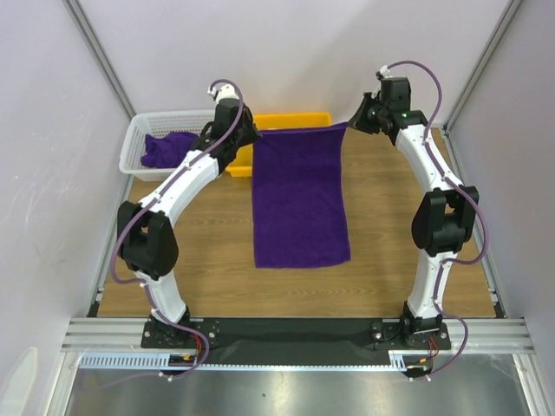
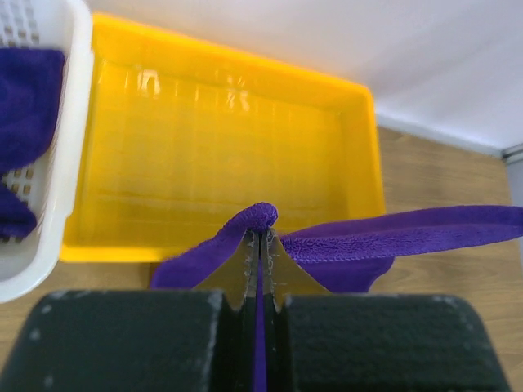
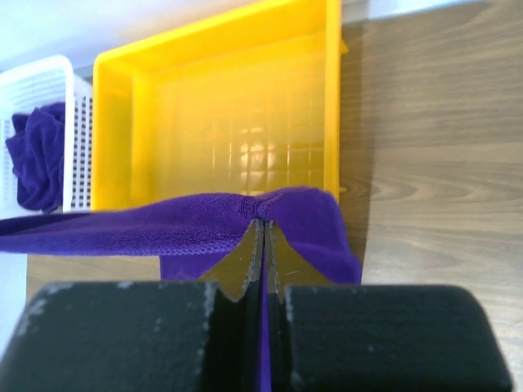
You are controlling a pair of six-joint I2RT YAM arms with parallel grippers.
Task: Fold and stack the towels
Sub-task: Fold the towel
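A deep purple towel (image 1: 300, 199) hangs stretched from its far edge down onto the wooden table. My left gripper (image 1: 250, 134) is shut on its far left corner, seen pinched in the left wrist view (image 2: 260, 219). My right gripper (image 1: 354, 121) is shut on the far right corner, pinched in the right wrist view (image 3: 263, 208). The towel's far edge runs taut between the two grippers, above the near side of the yellow tray (image 1: 295, 119). The towel's near end lies flat on the table. Another crumpled purple towel (image 1: 166, 147) lies in the white basket (image 1: 139, 139).
The yellow tray (image 2: 359, 139) holds nothing in both wrist views (image 3: 114, 122). The white basket (image 2: 61, 196) stands right beside its left side. Grey walls enclose the table on the left, far and right sides.
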